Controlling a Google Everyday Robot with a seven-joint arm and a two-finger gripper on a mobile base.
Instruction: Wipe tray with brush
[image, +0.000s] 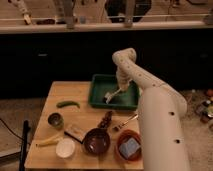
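Note:
The dark green tray (100, 96) sits at the back of the wooden table (60, 92). My gripper (120, 88) hangs over the tray's middle, at the end of the white arm that reaches in from the right. It is shut on the handle of the whitish brush (111, 95). The brush slants down to the left, and its head lies on the tray floor near the tray's left-middle. The gripper hides the upper end of the handle.
In front of the tray lie a green pepper (67, 104), a small dark cup (55, 120), a banana (49, 141), a white bowl (65, 147), a dark brown bowl (96, 141), an orange bowl (119, 151), a metal utensil (125, 122) and a tan block (75, 132).

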